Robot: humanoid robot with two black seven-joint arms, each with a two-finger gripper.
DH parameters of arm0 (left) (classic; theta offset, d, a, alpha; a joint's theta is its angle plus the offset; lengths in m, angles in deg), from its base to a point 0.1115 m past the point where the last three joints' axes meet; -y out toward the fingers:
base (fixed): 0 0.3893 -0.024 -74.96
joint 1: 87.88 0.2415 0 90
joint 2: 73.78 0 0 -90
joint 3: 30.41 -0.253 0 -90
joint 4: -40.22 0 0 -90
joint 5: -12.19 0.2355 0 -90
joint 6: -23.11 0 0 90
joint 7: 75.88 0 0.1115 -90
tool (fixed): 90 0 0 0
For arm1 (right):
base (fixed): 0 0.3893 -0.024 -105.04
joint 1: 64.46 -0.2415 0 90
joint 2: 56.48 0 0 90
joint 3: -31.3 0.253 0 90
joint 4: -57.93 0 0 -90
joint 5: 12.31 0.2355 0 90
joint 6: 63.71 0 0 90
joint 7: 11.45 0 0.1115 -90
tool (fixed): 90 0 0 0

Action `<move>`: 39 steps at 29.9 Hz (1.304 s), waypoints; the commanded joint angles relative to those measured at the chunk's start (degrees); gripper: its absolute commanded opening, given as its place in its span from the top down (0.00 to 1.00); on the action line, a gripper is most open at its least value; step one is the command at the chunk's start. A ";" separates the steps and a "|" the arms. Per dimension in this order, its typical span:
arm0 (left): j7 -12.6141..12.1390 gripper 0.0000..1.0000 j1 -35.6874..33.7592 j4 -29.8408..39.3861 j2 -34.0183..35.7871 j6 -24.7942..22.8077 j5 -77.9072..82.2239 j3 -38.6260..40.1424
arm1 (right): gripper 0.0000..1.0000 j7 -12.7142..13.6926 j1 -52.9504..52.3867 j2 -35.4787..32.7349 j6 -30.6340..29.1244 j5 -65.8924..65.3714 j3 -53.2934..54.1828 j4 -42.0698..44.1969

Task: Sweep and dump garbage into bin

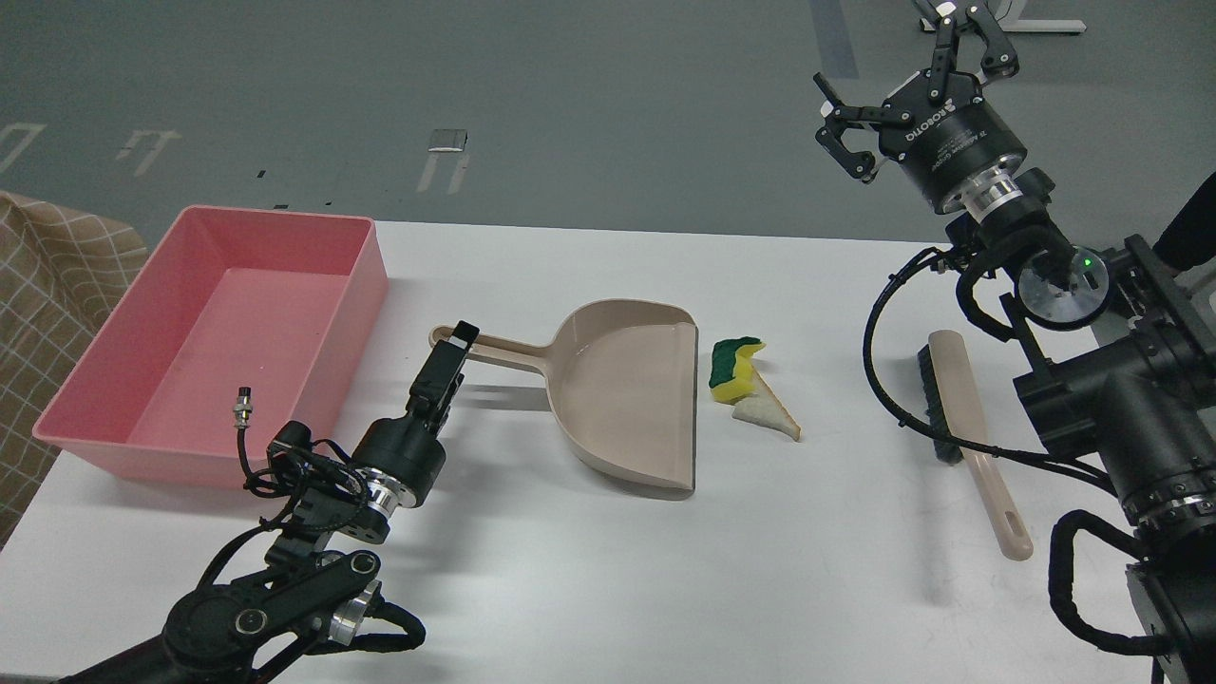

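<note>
The garbage lies mid-table: a wavy yellow sponge piece with a green layer [733, 369] and a white triangular bread slice [766, 415] touching it. Both sit just right of the open mouth of the beige dustpan [622, 399]. The pink bin [365, 285] stands at the table's left and looks bare inside. My left gripper [454, 350] is at the end of the dustpan's handle [494, 349], seen edge-on, so its fingers cannot be told apart. My right gripper [898, 74] is open and empty, high above the table's far right.
A beige-handled brush with black bristles [964, 427] lies at the right, under my right arm. A checked brown cloth [47, 285] is off the table's left edge. The bin's near wall is close to my left arm.
</note>
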 commanded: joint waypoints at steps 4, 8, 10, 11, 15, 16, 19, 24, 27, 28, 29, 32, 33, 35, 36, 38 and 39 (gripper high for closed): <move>0.00 0.02 -2.29 -4.13 -1.61 0.00 -0.03 -2.01 | 0.00 0.00 -0.08 0.00 0.00 0.00 0.00 0.00; 0.00 0.02 -3.79 -6.76 -3.01 0.00 -0.03 -2.10 | 0.00 0.00 0.01 0.00 0.00 0.00 0.00 0.00; 0.00 0.02 -4.49 -8.17 -3.54 0.00 -0.11 -2.10 | 0.00 0.00 0.01 0.00 0.00 0.00 0.00 -0.08; 0.00 0.02 -5.01 -8.61 -3.98 0.00 -0.11 -2.10 | 0.00 0.00 0.01 0.00 0.00 0.00 0.00 0.00; 0.00 0.02 -5.37 -8.88 -4.33 0.00 -0.11 -2.10 | 0.00 0.00 -0.08 0.00 0.00 0.00 0.00 0.00; 0.00 0.03 -5.81 -9.05 -4.77 0.00 -0.20 -2.10 | 0.00 0.00 0.01 0.00 0.00 0.00 0.00 0.00; 0.00 0.04 -6.69 -10.80 -5.74 0.00 -0.20 -2.10 | 0.00 0.00 -0.08 0.00 0.00 0.00 0.00 0.00; 0.00 0.10 -7.13 -11.16 -6.27 0.00 -0.20 -2.19 | 0.00 0.00 -0.08 0.00 0.00 0.00 0.00 0.00; 0.00 0.19 -7.13 -11.16 -6.27 0.00 -0.11 -2.19 | 0.00 0.00 -0.08 -0.09 0.00 0.00 0.00 0.00; 0.00 0.23 -7.13 -11.16 -6.27 0.00 -0.11 -2.19 | 0.00 0.00 -0.08 0.00 0.00 0.00 0.00 0.00; 0.00 0.25 -7.13 -11.16 -6.27 0.00 -0.11 -2.19 | 0.00 0.00 -0.08 0.00 0.00 0.00 0.00 0.00; 0.00 0.37 -7.04 -11.16 -6.27 0.00 -0.11 -2.19 | 0.00 0.00 -0.08 0.00 0.00 0.00 0.00 0.00; 0.00 0.39 -7.04 -11.16 -6.27 0.00 -0.11 -2.19 | 0.00 0.00 -0.08 0.00 0.00 0.00 0.00 -0.08; 0.00 0.46 -7.04 -11.16 -6.27 0.00 -0.11 -2.19 | 0.00 0.00 -0.08 0.00 0.00 0.00 0.00 0.00; 0.00 0.50 -7.04 -11.16 -6.27 0.00 -0.11 -2.19 | 0.00 0.00 -0.08 0.00 0.00 0.00 0.00 0.00; 0.00 0.62 -7.04 -11.16 -6.36 0.00 -0.11 -2.19 | 0.00 0.00 -0.08 0.00 0.00 0.00 0.00 0.00; 0.00 0.71 -7.04 -11.08 -6.36 0.00 -0.29 -2.28 | 0.00 0.00 -0.08 -0.09 0.00 0.00 0.00 0.00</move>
